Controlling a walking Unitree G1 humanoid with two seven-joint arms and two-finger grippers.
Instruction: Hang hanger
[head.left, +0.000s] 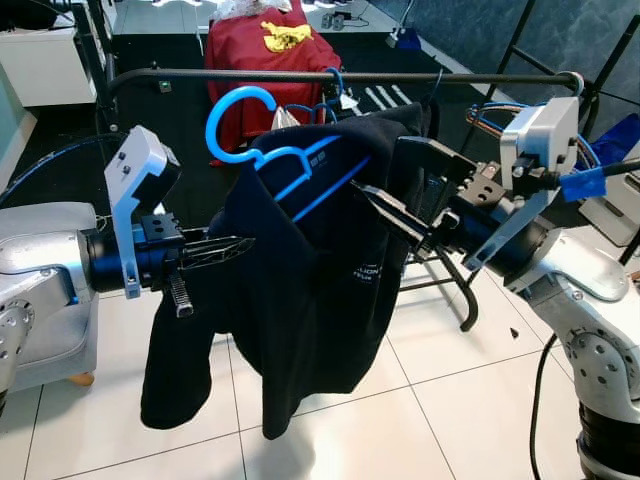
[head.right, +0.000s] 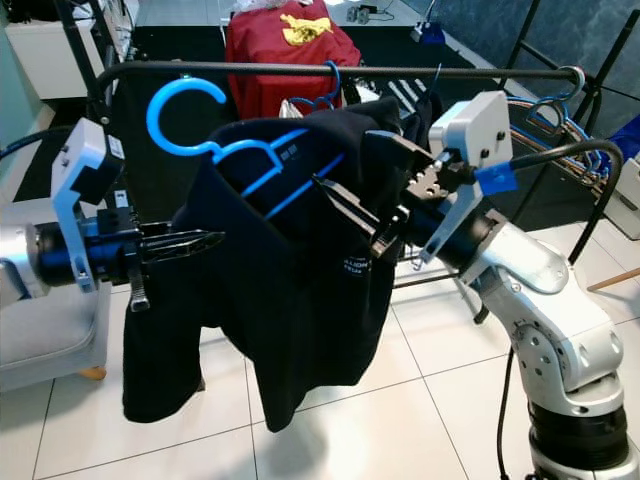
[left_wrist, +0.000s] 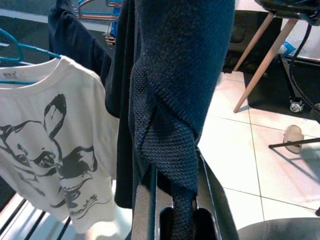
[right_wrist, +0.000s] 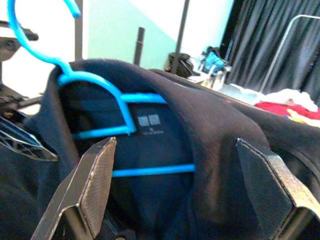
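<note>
Dark shirt on its blue hanger, held by my left gripper just short of the rail.

From my head, the blue hanger (head.left: 262, 150) carries the dark shirt (head.left: 300, 290); its hook is free, in front of and about level with the black rail (head.left: 330, 75), so it is not yet hung. My left gripper (head.left: 215, 250) steadies the sleeve side. In the left wrist view, its fingers (left_wrist: 145, 205) are pinched on a fold of that fabric. In the right wrist view, my right gripper (right_wrist: 175, 185) straddles the shoulder, fingers spread wide around cloth and hanger, holding neither.
</note>
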